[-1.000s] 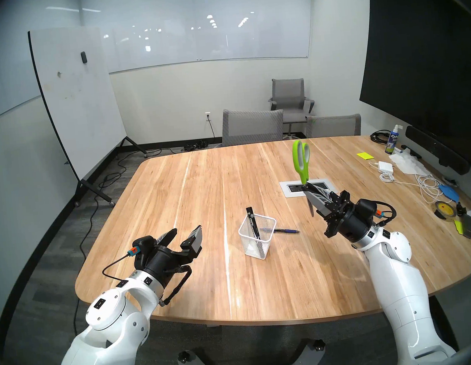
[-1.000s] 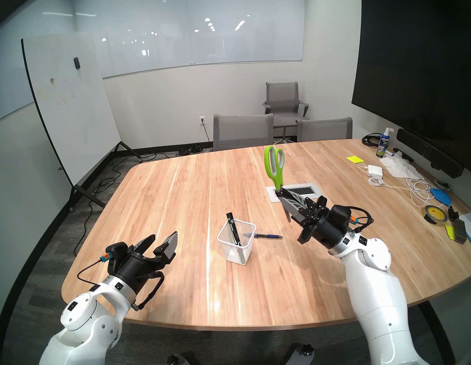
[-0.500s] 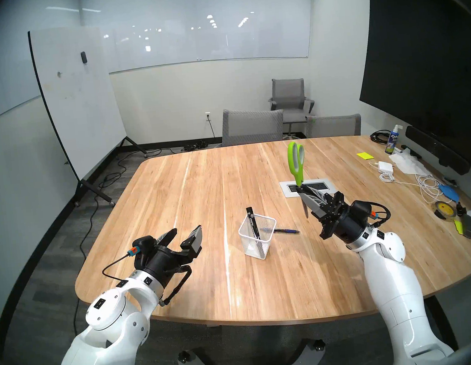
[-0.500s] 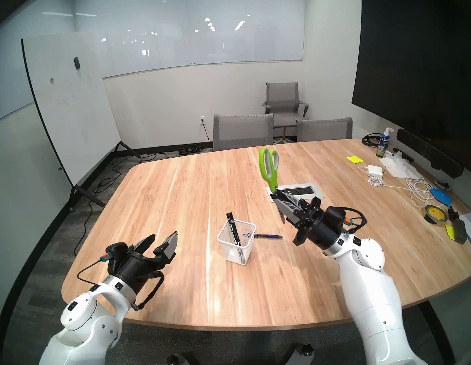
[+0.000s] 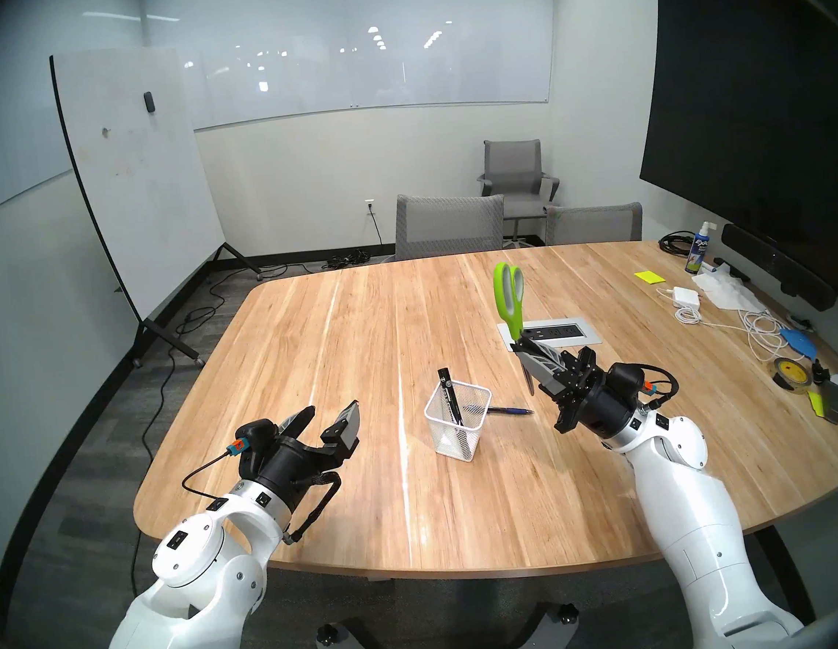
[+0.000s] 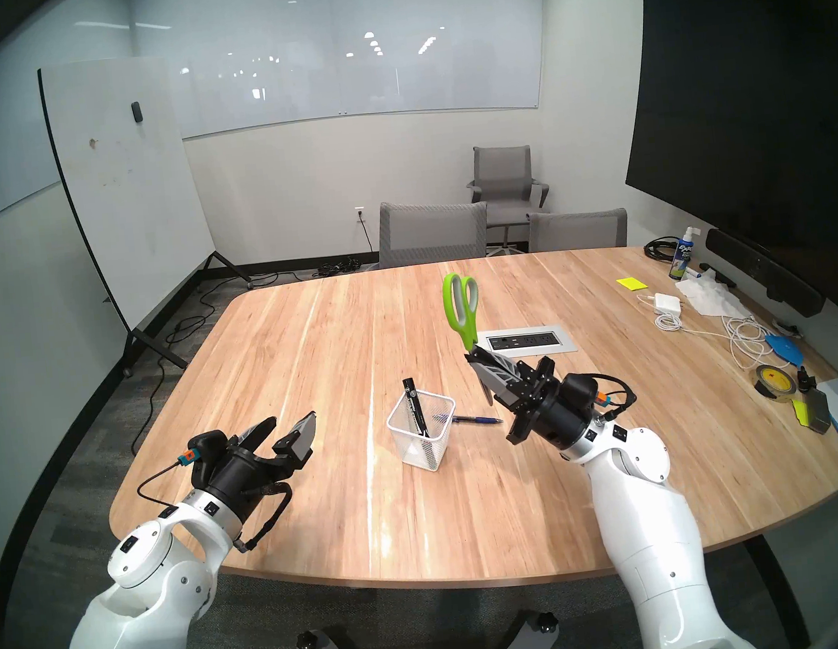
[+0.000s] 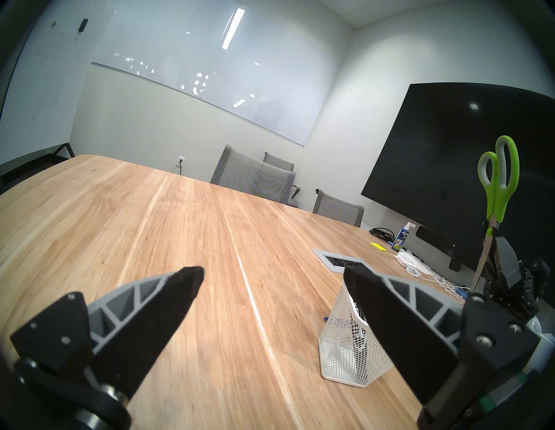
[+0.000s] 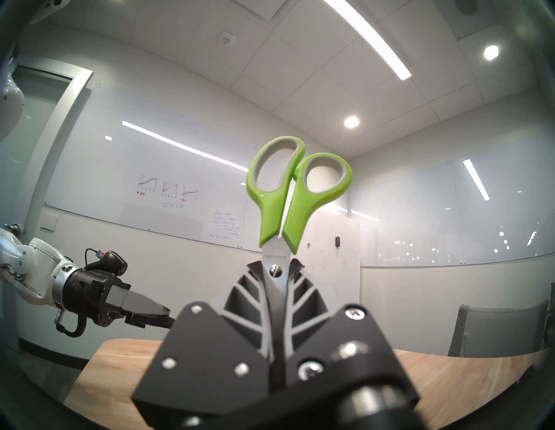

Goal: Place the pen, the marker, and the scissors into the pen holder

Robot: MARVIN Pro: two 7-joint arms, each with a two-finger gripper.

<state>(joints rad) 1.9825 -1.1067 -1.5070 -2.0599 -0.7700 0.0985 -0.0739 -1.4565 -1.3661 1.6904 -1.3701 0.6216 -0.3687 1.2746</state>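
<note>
Since a second ago my right gripper (image 5: 524,352) has carried the scissors (image 5: 510,301) leftward across the head view, from near the middle of the table's power-outlet panel (image 5: 550,332) to its left end, closer to the pen holder (image 5: 459,426). My left gripper (image 5: 332,413) has not shifted and hangs with its fingers spread wide, holding nothing.

My right fingers are pressed together on the scissors' silver blades just below the pivot screw — the lime-green loop handles with grey inner linings stand up above the fingertips, and the blade tip pokes out below, up in the air over the wooden table (image 5: 338,354).

The pen holder, a small square white wire-mesh cup, stands on the table between my two arms. The marker (image 5: 449,397) — thick, black, white lettering along the barrel — leans inside it, its top rising above the rim. The slim dark-blue pen (image 5: 509,410) lies flat on the table just right of the cup, one end behind its mesh.
</note>
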